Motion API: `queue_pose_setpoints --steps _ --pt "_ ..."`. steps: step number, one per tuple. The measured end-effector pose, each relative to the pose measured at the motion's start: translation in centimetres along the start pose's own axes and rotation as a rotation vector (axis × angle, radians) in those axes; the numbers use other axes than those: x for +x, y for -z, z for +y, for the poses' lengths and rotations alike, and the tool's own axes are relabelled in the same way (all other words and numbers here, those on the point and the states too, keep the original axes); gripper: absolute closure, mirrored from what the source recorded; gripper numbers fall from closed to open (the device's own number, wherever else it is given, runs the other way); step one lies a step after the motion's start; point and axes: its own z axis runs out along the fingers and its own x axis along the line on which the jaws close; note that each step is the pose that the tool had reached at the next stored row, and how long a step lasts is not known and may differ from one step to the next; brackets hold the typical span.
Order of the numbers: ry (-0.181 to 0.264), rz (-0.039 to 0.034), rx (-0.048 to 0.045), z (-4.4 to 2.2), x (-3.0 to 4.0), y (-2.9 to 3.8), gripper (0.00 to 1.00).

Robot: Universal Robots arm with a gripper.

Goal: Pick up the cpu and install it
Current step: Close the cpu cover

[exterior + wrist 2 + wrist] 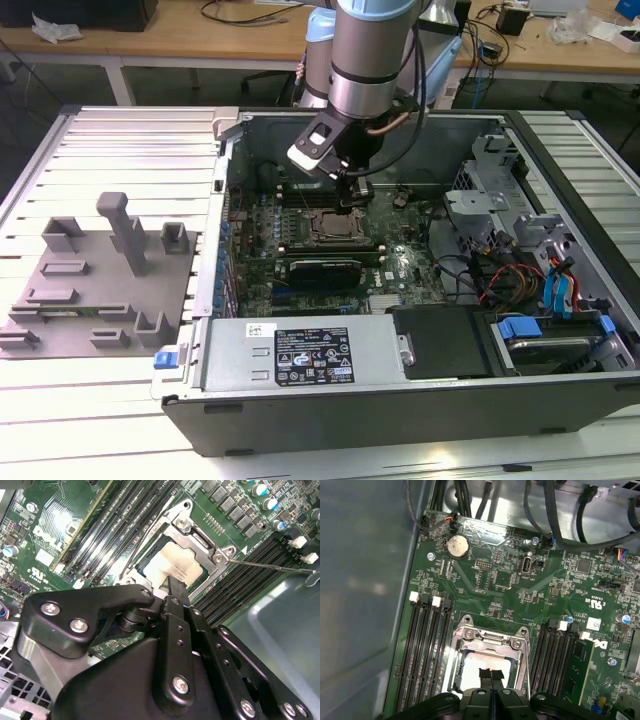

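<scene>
The cpu [175,564] lies flat and face up inside the motherboard's cpu socket [187,527], its pale metal top framed by the socket's bracket. It is square, so no long axis stands out; its edges run parallel with the bracket and with the black memory slots [427,645] flanking the socket on two sides. In the first wrist view the same pale top [470,672] shows within the bracket [487,637].

The gripper [491,672] stands right over the chip, its fingers [485,675] pressed together with only a thin seam between them and nothing pinched there. The tips seem to rest on or just above the metal top; contact is hard to judge.

In the exterior view, taking twelve o'clock as the far desks, the gripper [355,200] hangs inside the open computer case [400,425], right over the socket [328,228]. The case holds the motherboard [400,262], a power supply [300,355] at six o'clock of the socket, and drive bays with cables [520,260] at three o'clock. Outside the case, at nine o'clock, a grey fixture plate [90,290] sits on the slatted table [100,140].
</scene>
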Motion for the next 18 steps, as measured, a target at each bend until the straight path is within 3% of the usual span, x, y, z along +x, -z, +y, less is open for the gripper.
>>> queue_pose_setpoints --steps 18 --pt "0.148 -0.0022 -0.0007 0.00 0.00 0.00 0.89"
